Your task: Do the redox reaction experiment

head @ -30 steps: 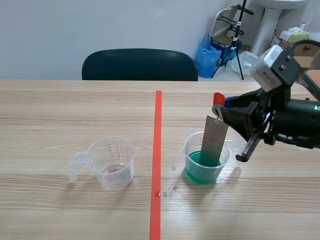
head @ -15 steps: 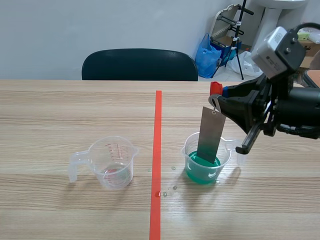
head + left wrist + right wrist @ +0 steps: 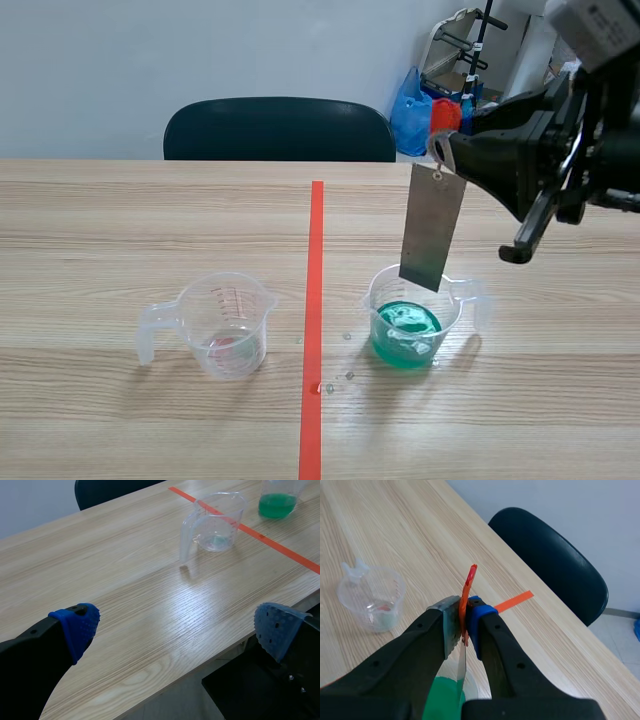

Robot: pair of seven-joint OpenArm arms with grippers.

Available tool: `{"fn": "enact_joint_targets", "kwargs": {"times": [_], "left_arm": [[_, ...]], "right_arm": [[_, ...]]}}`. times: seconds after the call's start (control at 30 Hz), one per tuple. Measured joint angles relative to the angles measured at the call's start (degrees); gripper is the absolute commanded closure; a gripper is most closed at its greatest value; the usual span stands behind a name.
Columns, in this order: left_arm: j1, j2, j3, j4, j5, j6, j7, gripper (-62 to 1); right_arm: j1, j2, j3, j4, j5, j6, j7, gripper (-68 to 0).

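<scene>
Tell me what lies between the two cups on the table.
In the scene view, only the red tape line and a few droplets on the bare wood lie between the clear cup and the green cup.

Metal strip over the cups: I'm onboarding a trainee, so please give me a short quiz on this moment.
1. True or false: the metal strip hangs above the green liquid, not dipped in it.
2. Fill in: the left gripper is ____ (open/shut).
3. The strip is carried by: A) left gripper B) right gripper C) nothing.
Key: 1 true; 2 open; 3 B.
</scene>
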Motion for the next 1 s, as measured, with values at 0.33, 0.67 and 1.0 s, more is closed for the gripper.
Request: {"fn": "enact_joint_targets", "kwargs": {"times": [0.33, 0.67, 1.0], "left_arm": [[-0.1, 0.0, 0.0, 0.0, 0.0, 0.0, 0.0, -62.3], [-0.1, 0.0, 0.0, 0.0, 0.0, 0.0, 0.0, -62.3], [-0.1, 0.0, 0.0, 0.0, 0.0, 0.0, 0.0, -62.3]], "right_arm": [[-1.4, 0.0, 3.3, 7.4, 5.3, 0.0, -9.1, -0.8], [-1.4, 0.0, 4.9, 11.6, 10.5, 0.0, -15.1, -0.8], [-1.4, 0.0, 6.2, 12.2, 10.8, 0.0, -16.7, -0.8]]}}
